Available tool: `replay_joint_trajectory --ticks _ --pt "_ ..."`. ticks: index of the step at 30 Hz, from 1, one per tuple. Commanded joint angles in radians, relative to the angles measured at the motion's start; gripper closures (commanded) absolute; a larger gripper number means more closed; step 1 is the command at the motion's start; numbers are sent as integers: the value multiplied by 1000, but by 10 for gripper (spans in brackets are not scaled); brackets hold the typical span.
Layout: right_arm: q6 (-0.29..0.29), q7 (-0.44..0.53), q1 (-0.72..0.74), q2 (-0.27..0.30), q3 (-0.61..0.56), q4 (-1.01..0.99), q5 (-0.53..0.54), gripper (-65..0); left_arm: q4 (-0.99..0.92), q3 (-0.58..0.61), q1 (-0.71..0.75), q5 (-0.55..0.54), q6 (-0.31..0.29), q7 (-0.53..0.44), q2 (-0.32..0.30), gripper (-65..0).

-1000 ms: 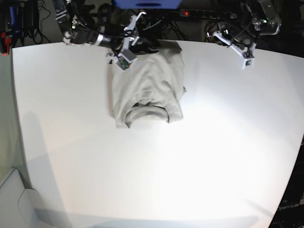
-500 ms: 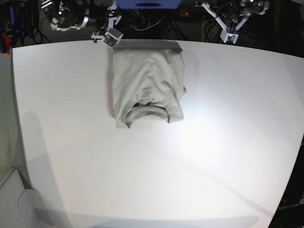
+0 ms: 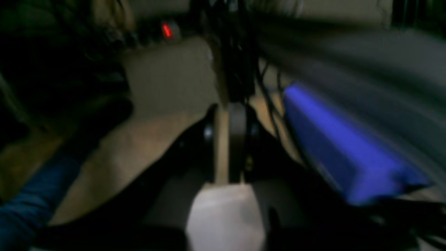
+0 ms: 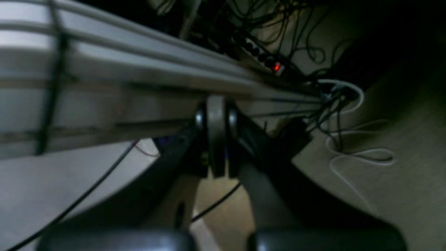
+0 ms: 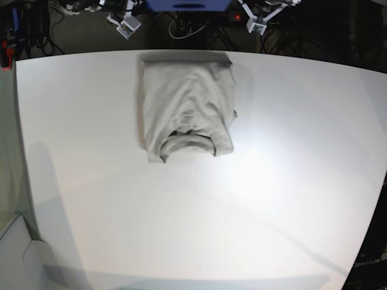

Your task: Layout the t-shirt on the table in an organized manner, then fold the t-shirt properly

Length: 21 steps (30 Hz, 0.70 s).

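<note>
Base view, left to right: right gripper [image 5: 129,24] sits past the far table edge, jaws pressed together on nothing; wrist view confirms. Plain grey-beige cotton t-shirt [image 5: 187,106] lies folded into a narrow rectangle near the far edge of the large white matte table [image 5: 272,199], long axis running from far edge toward the camera, ribbed collar at the near end. Left gripper [image 5: 257,24] likewise behind the far edge, jaws nearly together, empty. Shirt lies table-side of both grippers; right gripper looks slightly nearer, though the difference is small.
</note>
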Motion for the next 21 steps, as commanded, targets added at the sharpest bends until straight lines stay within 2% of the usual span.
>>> replay_joint_trajectory --ticks 1,7,13,17,21 --pt "-4 24 -4 10 5 -31 11 0 -38 1 -11 -6 -3 -32 -4 -49" --pt "-4 99 119 -33 -1 -364 11 0 -370 1 -132 -6 -3 -248 -1 -49" --pt "-4 258 263 -70 -81 -712 11 0 -782 1 -327 -6 -3 -449 0 -49" --pt "-4 397 363 -125 -179 -993 13 0 -1137 -5 -490 -15 -9 -632 -8 -49" --pt "-4 574 421 -208 -221 -1218 13 0 -1373 1 -583 -6 -4 -856 -6 -51"
